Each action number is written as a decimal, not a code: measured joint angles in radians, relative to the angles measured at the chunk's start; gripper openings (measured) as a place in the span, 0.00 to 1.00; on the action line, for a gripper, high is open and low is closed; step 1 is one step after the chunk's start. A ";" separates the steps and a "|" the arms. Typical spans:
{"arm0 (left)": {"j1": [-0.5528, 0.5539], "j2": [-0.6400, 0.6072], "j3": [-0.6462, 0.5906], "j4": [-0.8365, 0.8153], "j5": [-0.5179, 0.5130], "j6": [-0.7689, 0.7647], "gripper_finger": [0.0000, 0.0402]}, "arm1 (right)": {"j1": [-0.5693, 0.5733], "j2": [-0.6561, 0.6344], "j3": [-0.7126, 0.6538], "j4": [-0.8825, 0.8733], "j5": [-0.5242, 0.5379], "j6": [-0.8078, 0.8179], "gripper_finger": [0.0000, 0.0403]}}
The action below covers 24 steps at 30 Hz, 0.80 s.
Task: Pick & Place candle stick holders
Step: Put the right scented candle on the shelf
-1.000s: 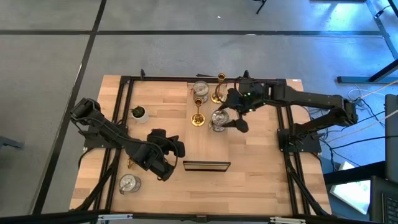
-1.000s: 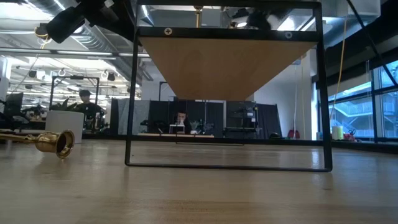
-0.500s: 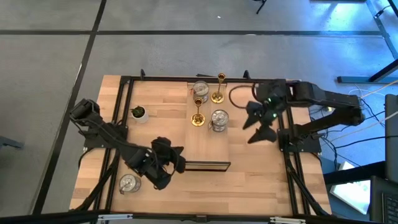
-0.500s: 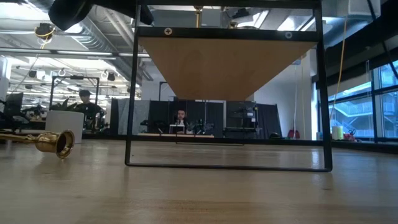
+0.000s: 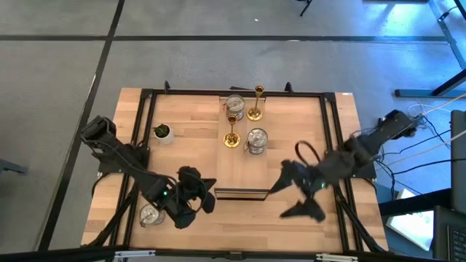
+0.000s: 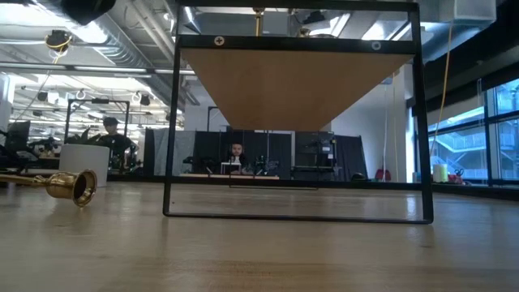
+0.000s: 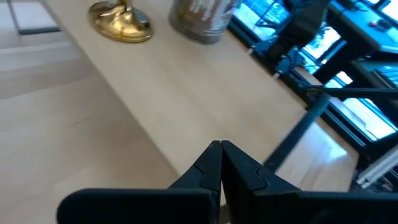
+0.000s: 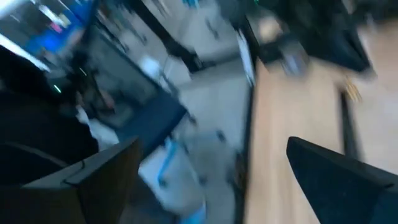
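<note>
Two slim gold candle stick holders point(image 5: 255, 103) point(image 5: 231, 132) and two squat silvery cups point(image 5: 234, 104) point(image 5: 256, 140) stand upright on the long wooden board point(image 5: 244, 164). A third silvery cup point(image 5: 151, 215) stands on the table near its near left corner. A third gold holder point(image 6: 57, 185) lies on its side on the table. My left gripper point(image 5: 210, 193) is shut and empty, beside the board's near end; its wrist view point(image 7: 221, 157) looks up the board at a gold base point(image 7: 121, 22) and a cup point(image 7: 202, 17). My right gripper point(image 5: 282, 202) is wide open and empty, right of the board's near end.
A tiny green potted plant point(image 5: 162, 132) stands left of the board. A dark metal frame point(image 5: 145, 109) borders the table, with rails down both sides. A dark rectangular frame point(image 6: 296, 212) stands at the board's near end. People sit in the room beyond the table.
My right gripper has drawn away from the silvery cup on the board, gone toward the table's right edge and then swung toward the near edge, staying open. The cup stays upright on the board. My left gripper has gone a little toward the near edge.
</note>
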 joint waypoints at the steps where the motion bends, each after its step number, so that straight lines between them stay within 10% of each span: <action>1: -0.004 0.000 0.000 0.013 -0.003 0.014 0.00 | 0.021 0.020 0.000 0.060 0.038 -0.010 0.99; 16: -0.047 0.000 0.000 0.059 -0.004 0.074 0.00 | -0.018 0.151 -0.001 0.518 0.198 -0.111 0.99; 24: -0.054 0.000 0.000 0.066 -0.009 0.085 0.00 | -0.192 0.144 0.072 0.732 -0.036 -0.045 0.78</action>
